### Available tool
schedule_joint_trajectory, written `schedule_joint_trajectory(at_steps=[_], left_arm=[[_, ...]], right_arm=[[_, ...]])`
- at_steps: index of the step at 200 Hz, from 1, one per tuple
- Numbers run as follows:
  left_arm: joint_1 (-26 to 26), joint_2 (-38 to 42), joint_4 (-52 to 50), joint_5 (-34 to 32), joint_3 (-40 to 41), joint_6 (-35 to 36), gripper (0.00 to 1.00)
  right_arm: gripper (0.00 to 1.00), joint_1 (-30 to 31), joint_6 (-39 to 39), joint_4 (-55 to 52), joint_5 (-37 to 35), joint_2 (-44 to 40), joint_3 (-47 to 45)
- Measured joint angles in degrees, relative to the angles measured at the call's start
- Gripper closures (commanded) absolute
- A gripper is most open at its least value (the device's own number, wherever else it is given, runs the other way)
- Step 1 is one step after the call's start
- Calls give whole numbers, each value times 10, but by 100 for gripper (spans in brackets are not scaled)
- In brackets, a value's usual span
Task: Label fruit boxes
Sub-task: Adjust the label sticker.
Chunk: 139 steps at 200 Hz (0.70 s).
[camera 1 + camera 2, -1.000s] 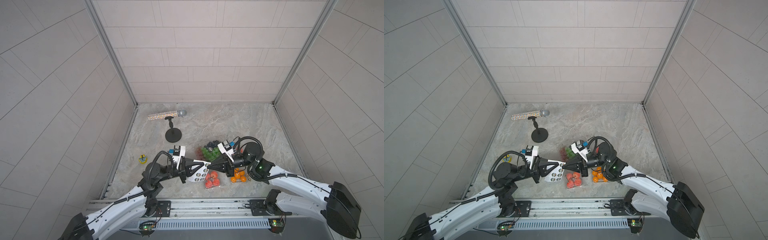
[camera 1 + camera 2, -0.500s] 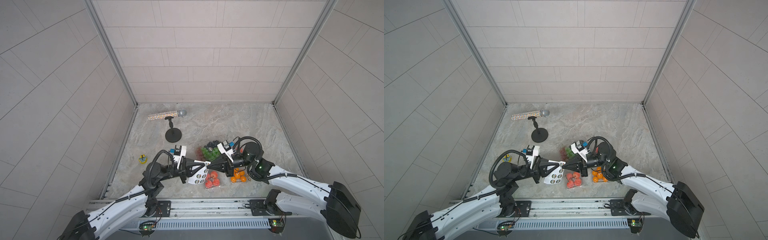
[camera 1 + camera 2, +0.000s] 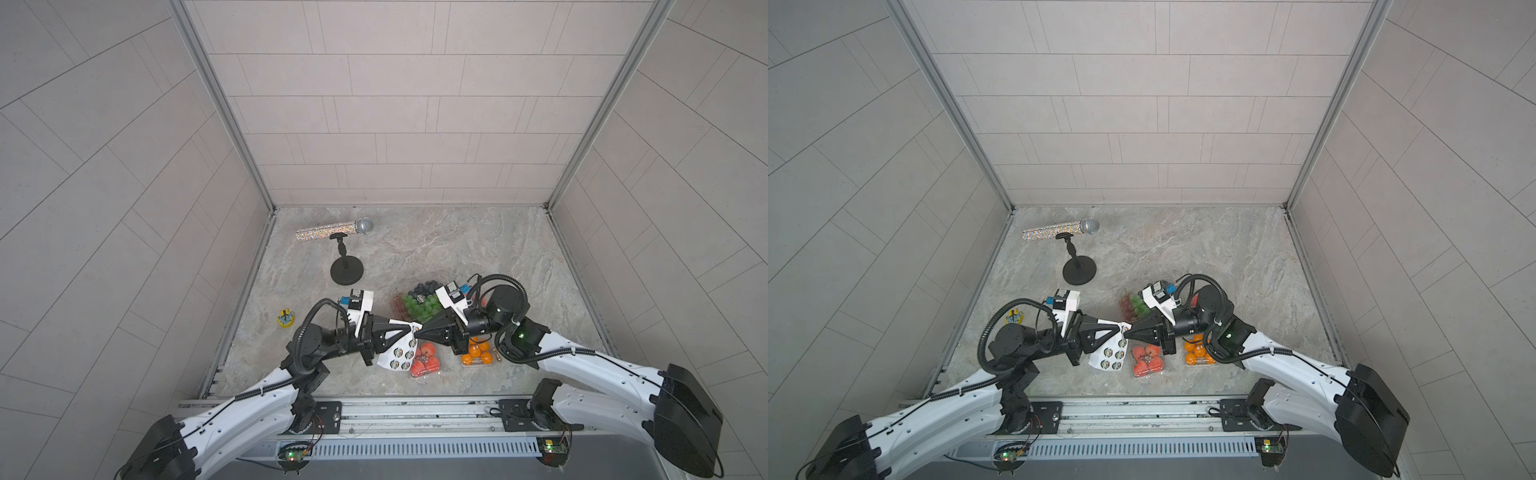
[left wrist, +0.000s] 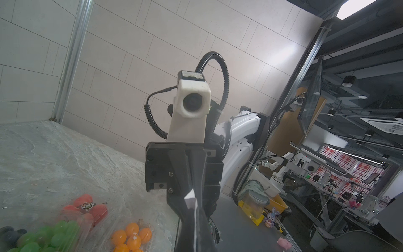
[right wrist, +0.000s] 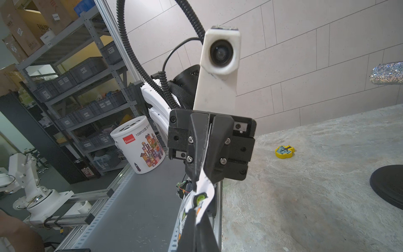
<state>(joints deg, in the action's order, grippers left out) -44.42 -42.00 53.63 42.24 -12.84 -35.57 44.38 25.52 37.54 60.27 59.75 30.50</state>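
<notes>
My two grippers meet tip to tip above the table's front middle. My left gripper (image 3: 410, 328) is shut on a white sheet of round stickers (image 3: 398, 351), which hangs below it. My right gripper (image 3: 419, 331) is shut on the sheet's upper corner (image 5: 204, 192); I cannot tell whether it pinches a single sticker or the sheet itself. Below and behind them stand the fruit boxes: a large one with green grapes and blueberries (image 3: 417, 303), a small one with red fruit (image 3: 426, 360) and a small one with oranges (image 3: 478, 353). In the left wrist view a second red-fruit box (image 4: 87, 207) is beside the grapes (image 4: 50, 235).
A glittery microphone (image 3: 334, 228) rests on a black stand with a round base (image 3: 347, 270) at the back left. A small yellow toy (image 3: 286, 319) lies near the left wall. The metal rail (image 3: 395, 409) runs along the table's front edge.
</notes>
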Motion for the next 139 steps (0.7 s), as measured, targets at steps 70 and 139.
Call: schedule_joint_trajectory(at_steps=[70, 139], left_arm=[[0, 0, 6, -1, 0, 0, 100], [0, 19, -14, -3, 0, 3, 100]], right_arm=[[100, 6, 4, 13, 4, -4, 0], [71, 7, -14, -17, -10, -17, 0]])
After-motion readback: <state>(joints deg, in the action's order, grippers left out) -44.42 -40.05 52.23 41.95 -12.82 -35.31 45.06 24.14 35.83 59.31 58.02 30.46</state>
